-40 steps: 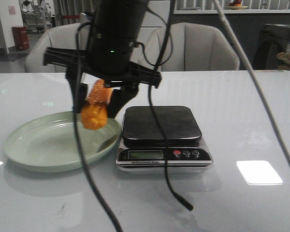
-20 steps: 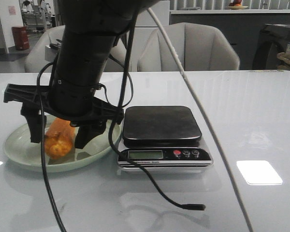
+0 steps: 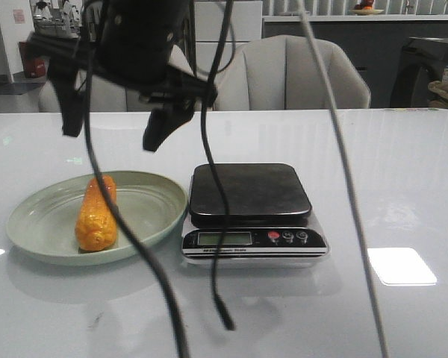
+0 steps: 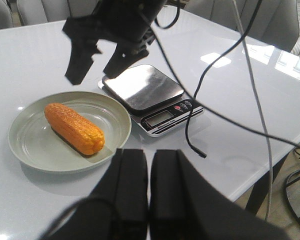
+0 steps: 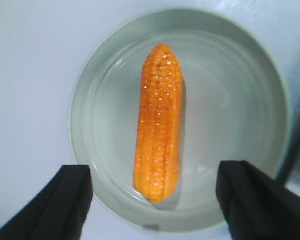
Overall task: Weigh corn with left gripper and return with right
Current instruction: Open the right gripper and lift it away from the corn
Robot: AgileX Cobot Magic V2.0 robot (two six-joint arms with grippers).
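Plate, pale green, round, shallow (image 3: 30,224): sits on the glossy white table (image 3: 403,171) at the left side of the front view. Orange-yellow corn cob with rows of kernels (image 3: 96,213) lies flat inside it, long axis running from the near rim toward the far rim, roughly centred. Nothing grips the corn; it touches only the plate.

Right gripper, black two-fingered clamp on a thick black arm (image 3: 112,123): hangs in the air above the plate, clear of the corn. Jaws spread wide, nothing between them. One finger (image 3: 73,112) shows over the plate's left part, the other over its right part. Right wrist view confirms: two black fingertips flank the corn from above with the plate's rim showing between them.

Digital kitchen scale, black square platform on a silver base (image 3: 250,194): stands just beside the plate on its right, platform bare. Display and three small buttons face the camera. Reading not legible.

Loose black cables (image 3: 216,246) hang down in front of plate and scale.

Left gripper (image 4: 149,170): seen only in the left wrist view, held up off the table, well apart from plate and scale. Its two black fingers pressed together, holding nothing.
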